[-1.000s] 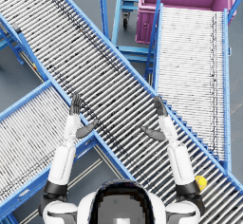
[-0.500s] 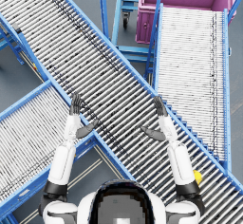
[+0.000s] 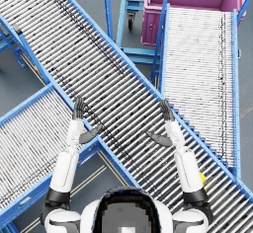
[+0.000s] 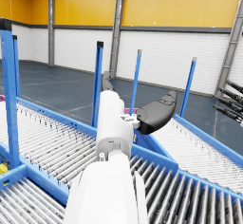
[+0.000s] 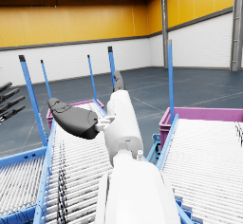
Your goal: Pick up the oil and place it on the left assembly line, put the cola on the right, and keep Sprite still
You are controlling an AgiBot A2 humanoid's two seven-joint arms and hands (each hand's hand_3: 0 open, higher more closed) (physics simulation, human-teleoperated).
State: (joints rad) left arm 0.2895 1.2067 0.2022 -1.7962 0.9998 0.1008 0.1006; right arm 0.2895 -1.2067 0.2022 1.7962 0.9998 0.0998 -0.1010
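We make out only a yellow sliver [image 3: 201, 178] peeking past our right forearm on the diagonal conveyor [image 3: 113, 94], too hidden to name, while our left hand [image 3: 79, 126] and right hand [image 3: 168, 129] hover spread, holding nothing.

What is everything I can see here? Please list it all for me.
middle conveyor: one, grey rollers in a blue frame, running diagonally in front of the robot
left conveyor: one, same colours, branching off on the robot's left
right conveyor: one, same colours, on the robot's right
bin: one, pink-purple, at the right conveyor's far end
blue stand: one, on the grey floor beside the bin
small yellow thing: one, on the middle conveyor, half hidden by the right arm; cannot tell what it is
arms: two, white, left arm, right arm
hands: two, dark, left hand and right hand, open, holding nothing
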